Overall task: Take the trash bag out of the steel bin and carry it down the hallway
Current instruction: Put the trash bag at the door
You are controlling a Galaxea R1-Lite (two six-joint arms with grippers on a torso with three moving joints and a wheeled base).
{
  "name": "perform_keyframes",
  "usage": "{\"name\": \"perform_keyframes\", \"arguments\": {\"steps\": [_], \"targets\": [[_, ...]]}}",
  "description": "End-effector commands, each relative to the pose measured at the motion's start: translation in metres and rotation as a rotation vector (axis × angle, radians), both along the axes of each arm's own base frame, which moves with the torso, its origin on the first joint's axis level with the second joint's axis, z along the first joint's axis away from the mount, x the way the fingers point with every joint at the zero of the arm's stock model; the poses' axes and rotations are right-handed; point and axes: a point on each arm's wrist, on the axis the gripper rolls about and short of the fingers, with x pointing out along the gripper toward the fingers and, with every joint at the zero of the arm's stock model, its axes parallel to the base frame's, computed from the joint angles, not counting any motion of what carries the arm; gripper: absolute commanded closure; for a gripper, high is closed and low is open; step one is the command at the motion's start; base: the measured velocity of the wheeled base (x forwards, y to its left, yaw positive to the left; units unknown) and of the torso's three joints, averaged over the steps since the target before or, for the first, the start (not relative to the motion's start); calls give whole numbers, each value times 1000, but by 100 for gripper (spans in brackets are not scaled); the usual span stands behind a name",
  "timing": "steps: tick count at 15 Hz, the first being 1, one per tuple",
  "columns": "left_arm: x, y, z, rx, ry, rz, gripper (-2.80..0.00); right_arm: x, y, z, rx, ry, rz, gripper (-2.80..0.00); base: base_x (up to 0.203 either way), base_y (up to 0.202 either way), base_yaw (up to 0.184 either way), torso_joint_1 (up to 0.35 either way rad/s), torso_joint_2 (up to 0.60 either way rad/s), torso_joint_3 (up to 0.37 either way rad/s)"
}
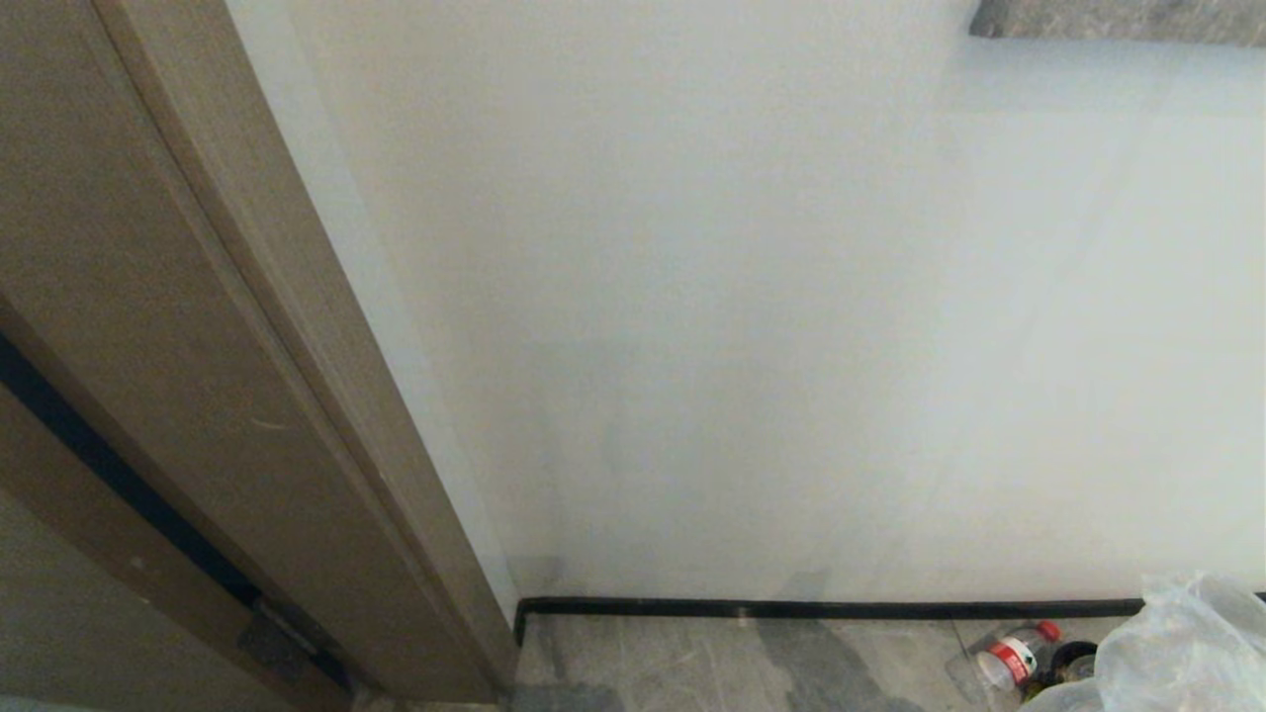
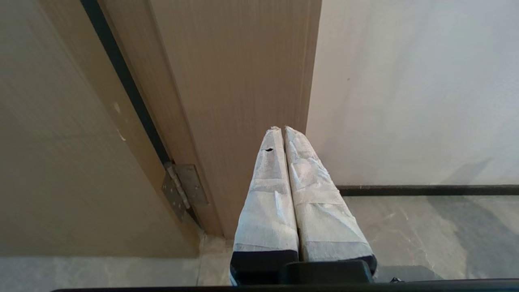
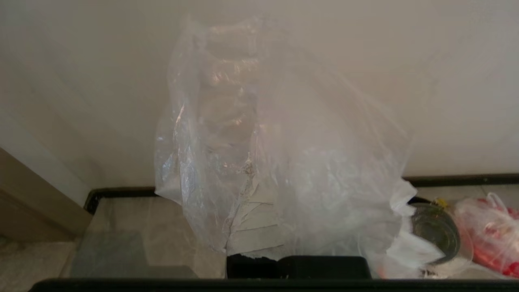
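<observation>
The trash bag (image 3: 308, 162), thin clear crinkly plastic, drapes over my right gripper (image 3: 259, 170), which is shut on it; one white-wrapped finger (image 3: 255, 239) shows through the film. In the head view the trash bag (image 1: 1177, 653) sits at the lower right, with a red-capped bottle (image 1: 1014, 655) on the floor just left of it. A round dark metal shape (image 3: 436, 233) lies just past the bag; I cannot tell whether it is the steel bin. The hallway floor (image 1: 692, 663) is grey marbled tile. My left gripper (image 2: 282, 129) is shut and empty, pointing at a door frame.
A brown door frame (image 1: 198, 326) with a hinge (image 2: 182, 188) stands at the left. A pale wall (image 1: 791, 297) with dark skirting (image 1: 791, 608) is close ahead. A pinkish-red knotted bag (image 3: 488, 235) lies on the floor beside the clear bag.
</observation>
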Motion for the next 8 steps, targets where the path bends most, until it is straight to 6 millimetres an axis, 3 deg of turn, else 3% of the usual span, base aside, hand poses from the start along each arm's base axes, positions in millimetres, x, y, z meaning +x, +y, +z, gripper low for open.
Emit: {"name": "perform_keyframes", "arguments": {"steps": [1,8], "targets": [[0,0,0,-1,0,1,0,0,0,0,3,1,-1,0,0,0,0,2,-6,-192],[0,0,0,-1,0,1,0,0,0,0,-5,-1,5,0,0,0,0,5,3,-196]]}}
